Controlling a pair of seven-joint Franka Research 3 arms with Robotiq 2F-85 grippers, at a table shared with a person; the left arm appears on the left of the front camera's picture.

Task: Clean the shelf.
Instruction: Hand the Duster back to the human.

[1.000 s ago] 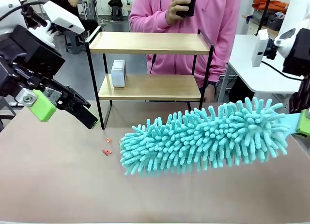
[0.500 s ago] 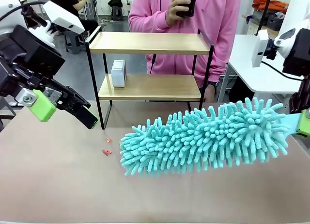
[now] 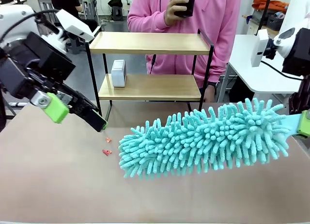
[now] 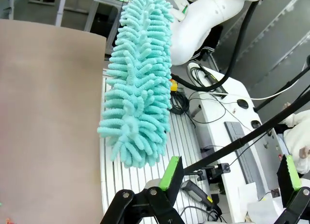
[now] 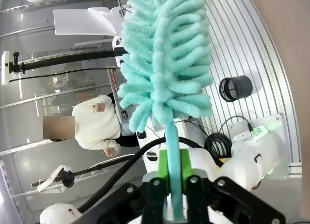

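Teal fluff takes up the middle of the scene: a long microfibre duster lies nearly level high above the brown worktop, its head reaching from the right edge to about the centre. The right fingers are closed on its thin teal handle; in the right wrist view the green pads press the handle from both sides.

The left fingers stand wide apart and hold nothing, hanging over the left part of the worktop, tilted down toward the centre. In the left wrist view the two green pads are well apart, with the duster's tip beyond them.

The shelf stands at the far side of the worktop, behind the duster and apart from it. A small white box sits at the left end of its lower board; the top board is bare.

Two small red scraps lie on the worktop near the shelf's front left leg, just left of the duster's tip.

Behind the shelf stands a person in a pink hoodie, one hand raised with a dark object in it.
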